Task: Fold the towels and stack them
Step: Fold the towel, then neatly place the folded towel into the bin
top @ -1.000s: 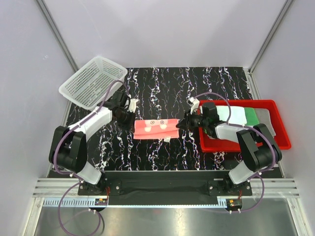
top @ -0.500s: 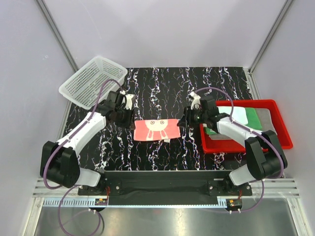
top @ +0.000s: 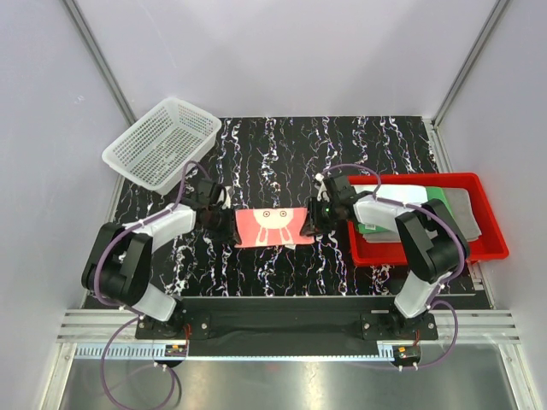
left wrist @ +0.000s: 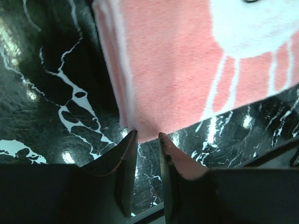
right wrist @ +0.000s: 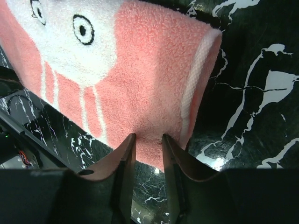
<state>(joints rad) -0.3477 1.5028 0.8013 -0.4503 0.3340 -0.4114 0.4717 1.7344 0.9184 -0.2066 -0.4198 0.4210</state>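
Pink fleece forms the folded towel [top: 272, 226], a soft rectangle with a white octopus-like print, lying flat at the centre of the glossy black, white-veined table [top: 282, 154]. In the wrist views its pile is fuzzy and its side edges show stacked layers with pale hems.

The left end effector [top: 227, 222] meets the towel's 9 o'clock edge. Its fingers stand slightly spread, their tips at the near corner with bare table showing in the gap [left wrist: 147, 135].

The right end effector [top: 309, 220] meets the 3 o'clock edge. Its fingers are narrowly apart with pink cloth showing in the gap [right wrist: 147, 136]; whether they pinch it cannot be told.

At the table's 3 o'clock a rigid red tray [top: 427, 256] holds flat mint-white [top: 402, 195], green [top: 440, 201] and grey [top: 466, 205] towels. At 10 o'clock sits a white mesh basket [top: 162, 141].

Compared with half a second earlier, both end effectors have shifted toward 6 o'clock and inward along the towel's sides; the towel has kept its place.
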